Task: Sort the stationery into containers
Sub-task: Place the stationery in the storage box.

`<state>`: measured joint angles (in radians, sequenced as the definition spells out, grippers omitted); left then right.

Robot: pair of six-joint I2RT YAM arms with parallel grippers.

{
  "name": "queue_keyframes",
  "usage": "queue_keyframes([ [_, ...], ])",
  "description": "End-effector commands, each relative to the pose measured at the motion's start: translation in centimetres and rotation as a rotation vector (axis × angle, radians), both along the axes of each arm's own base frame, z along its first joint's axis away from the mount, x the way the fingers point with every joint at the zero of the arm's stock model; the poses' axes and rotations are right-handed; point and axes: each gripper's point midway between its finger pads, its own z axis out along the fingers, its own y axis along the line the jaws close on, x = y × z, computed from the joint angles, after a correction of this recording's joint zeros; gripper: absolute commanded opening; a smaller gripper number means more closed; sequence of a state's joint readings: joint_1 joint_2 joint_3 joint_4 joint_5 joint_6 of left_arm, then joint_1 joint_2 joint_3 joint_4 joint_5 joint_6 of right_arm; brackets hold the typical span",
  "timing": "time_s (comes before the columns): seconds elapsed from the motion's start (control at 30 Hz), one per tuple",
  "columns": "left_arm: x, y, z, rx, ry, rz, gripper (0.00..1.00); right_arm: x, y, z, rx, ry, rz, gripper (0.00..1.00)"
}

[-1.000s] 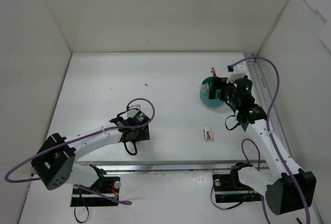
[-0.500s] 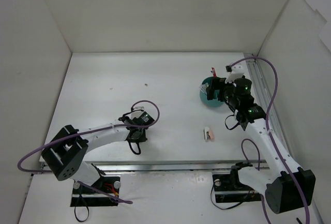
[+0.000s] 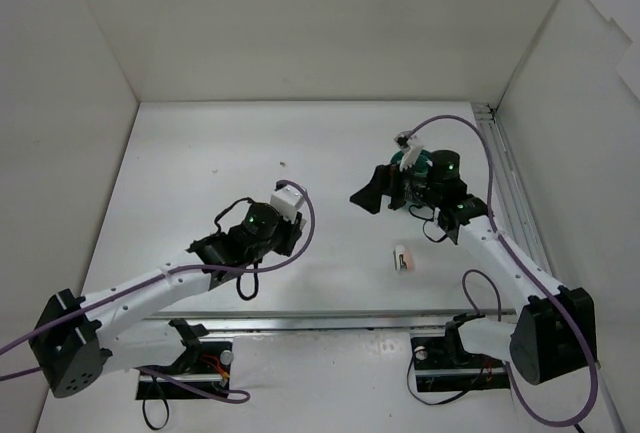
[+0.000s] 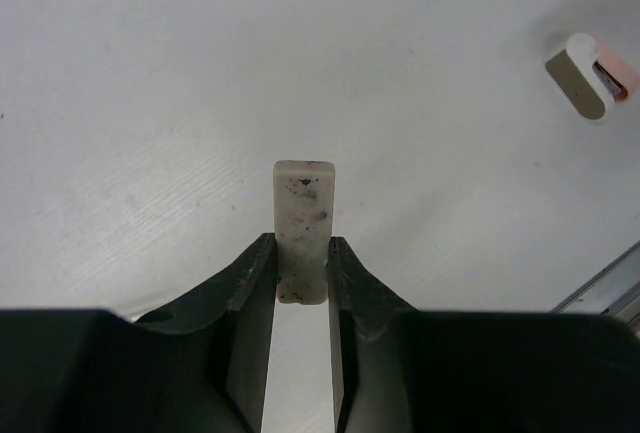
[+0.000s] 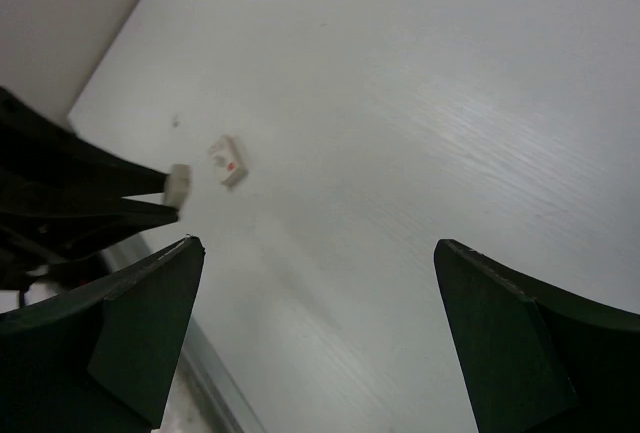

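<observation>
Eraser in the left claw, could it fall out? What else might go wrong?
1. The left gripper pinches the eraser only at its near end. Most of it sticks out, so it might twist or slip loose.
2. The open right gripper hangs beside the cup, which is mostly hidden under that arm. Bringing the eraser there might cause a bump.

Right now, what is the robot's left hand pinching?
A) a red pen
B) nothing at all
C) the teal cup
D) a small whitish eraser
D: the left wrist view shows the left hand closed on a small whitish eraser, whose speckled end sticks out beyond the grip above the white table.
</observation>
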<state>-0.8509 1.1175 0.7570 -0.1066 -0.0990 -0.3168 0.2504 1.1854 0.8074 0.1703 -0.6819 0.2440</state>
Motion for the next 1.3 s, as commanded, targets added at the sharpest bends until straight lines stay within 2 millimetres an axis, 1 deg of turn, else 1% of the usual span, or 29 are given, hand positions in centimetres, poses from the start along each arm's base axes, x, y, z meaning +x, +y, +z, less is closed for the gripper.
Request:
queue_keyframes([
  [0.0,0.9,-3.7,3.7,-0.007,-0.182,-0.237,0.00,-3.1,5.3,3.2,0.170,-0.037,0.291,0.98],
  [0.03,1.0,-4.2,3.5,0.008,-0.187,-0.268,0.00,-3.5,6.4,3.5,0.187,-0.037,0.321,0.98],
  [0.07,1.2,-4.7,4.1,0.002,-0.199,-0.282,0.00,-3.4,6.7,2.9,0.187,-0.011,0.326,0.98],
  [0.13,1.5,-5.4,4.3,0.000,-0.211,-0.303,0.00,-3.6,7.6,2.4,0.187,0.010,0.332,0.98],
  [0.17,1.4,-5.6,4.4,-0.006,-0.212,-0.315,0.00,-3.5,8.1,1.7,0.185,0.033,0.330,0.98],
  [0.2,1.3,-5.9,4.6,-0.016,-0.215,-0.332,0.00,-3.4,8.4,1.5,0.189,0.044,0.330,0.98],
  [0.23,1.4,-6.0,4.6,-0.014,-0.219,-0.337,0.00,-3.7,9.1,1.2,0.193,0.065,0.346,0.97],
  [0.27,1.4,-6.2,4.7,-0.016,-0.223,-0.341,0.00,-3.4,9.3,0.2,0.184,0.097,0.337,0.96],
  [0.3,1.4,-6.2,4.9,-0.017,-0.226,-0.343,0.00,-3.1,9.4,-0.1,0.179,0.111,0.329,0.95],
  [0.37,1.3,-6.2,5.2,-0.024,-0.234,-0.346,0.00,-3.3,10.2,-1.2,0.169,0.149,0.337,0.92],
  [0.43,1.2,-6.2,5.6,-0.037,-0.247,-0.352,0.00,-3.1,10.6,-1.4,0.169,0.161,0.335,0.90],
  [0.47,1.1,-6.1,5.4,-0.036,-0.246,-0.352,0.00,-3.1,10.8,-1.9,0.166,0.174,0.335,0.88],
  [0.53,1.1,-6.1,5.5,-0.040,-0.256,-0.353,0.00,-3.2,11.6,-1.6,0.177,0.171,0.348,0.84],
  [0.63,1.1,-6.3,5.6,-0.045,-0.257,-0.358,0.00,-3.5,12.9,-1.7,0.192,0.178,0.369,0.74],
  [0.67,1.1,-6.3,5.5,-0.044,-0.256,-0.358,0.00,-3.3,13.0,-1.9,0.192,0.182,0.370,0.61],
  [0.73,1.3,-6.3,5.4,-0.039,-0.257,-0.353,0.00,-3.4,13.3,-1.7,0.194,0.182,0.379,0.41],
  [0.77,1.4,-6.3,5.4,-0.038,-0.257,-0.347,0.00,-3.5,13.4,-1.7,0.194,0.183,0.381,0.25],
  [0.87,2.0,-6.1,5.5,-0.027,-0.264,-0.320,0.00,-3.7,13.4,-1.2,0.199,0.173,0.382,0.03],
  [0.9,2.2,-6.0,5.4,-0.024,-0.264,-0.305,0.00,-3.5,13.2,-1.1,0.201,0.166,0.376,0.00],
  [0.97,2.6,-6.0,5.7,-0.024,-0.270,-0.284,0.00,-3.7,13.1,-0.4,0.203,0.150,0.375,0.00],
  [1.0,2.9,-5.9,5.9,-0.024,-0.274,-0.265,0.01,-3.4,12.8,-0.3,0.201,0.142,0.362,0.00],
  [1.03,3.0,-5.9,6.0,-0.026,-0.276,-0.258,0.16,-3.3,12.7,0.3,0.197,0.119,0.353,0.00],
  [1.07,3.2,-5.9,6.2,-0.031,-0.279,-0.248,0.26,-2.9,12.1,0.1,0.181,0.116,0.335,0.00],
  [1.1,3.2,-5.8,6.5,-0.040,-0.280,-0.236,0.45,-2.3,11.5,0.5,0.168,0.096,0.303,0.00],
  [1.13,3.3,-5.7,6.6,-0.046,-0.280,-0.220,0.54,-1.6,11.0,1.1,0.160,0.079,0.277,0.00],
  [1.17,4.2,-4.6,7.1,-0.047,-0.302,-0.135,0.60,-0.7,9.3,0.6,0.120,0.086,0.230,0.00],
  [1.2,4.8,-3.5,6.7,-0.057,-0.286,-0.072,0.75,0.6,7.9,1.1,0.083,0.050,0.151,0.00],
  [1.23,5.2,-2.6,6.8,-0.067,-0.285,-0.027,0.84,1.7,6.7,1.6,0.047,0.026,0.090,0.00],
  [1.27,5.5,-1.4,7.1,-0.082,-0.286,0.029,0.93,2.6,4.4,1.0,-0.022,0.023,0.020,0.00],
])
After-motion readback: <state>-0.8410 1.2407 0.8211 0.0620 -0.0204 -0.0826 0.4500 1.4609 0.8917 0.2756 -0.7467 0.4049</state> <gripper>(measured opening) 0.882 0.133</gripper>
